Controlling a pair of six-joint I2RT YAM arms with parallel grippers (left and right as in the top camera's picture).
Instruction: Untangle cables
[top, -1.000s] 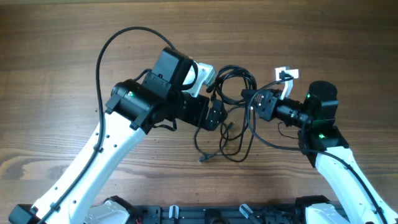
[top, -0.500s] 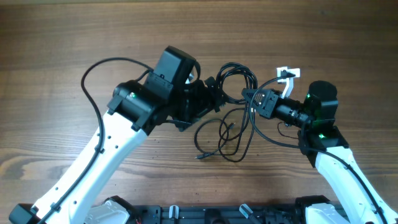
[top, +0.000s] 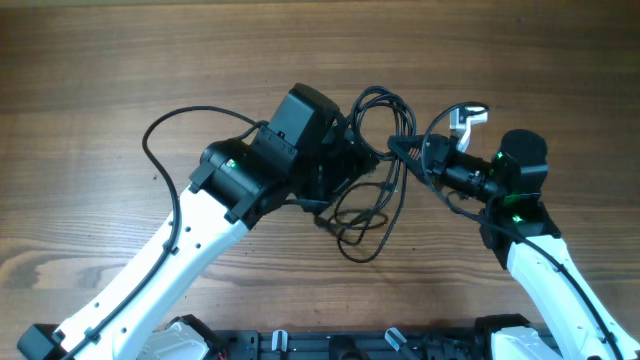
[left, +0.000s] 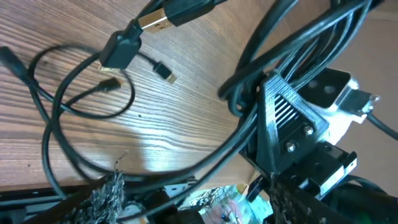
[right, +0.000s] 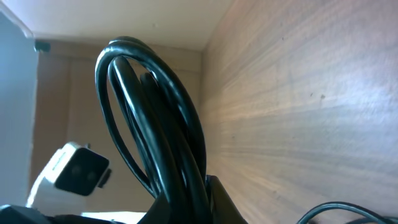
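the table (top: 120, 60) has room, but my left arm (top: 200, 220) crowds the right gripper (top: 400, 152), which pinches the cables (top: 372, 200) tight, their loops trailing just beside it. my left gripper (left: 199, 199) is spread around a strand near it. pulling here may cinch the knot or snag the gold plug (left: 154, 22).

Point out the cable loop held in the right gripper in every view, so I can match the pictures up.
Overhead: the cable loop sits at top centre, between the two arms.
Left wrist: upper right, its strands running diagonally.
Right wrist: centre left, arching up from the bottom edge.
Shared landmark: the right gripper, shut on the loop's base in all three views.
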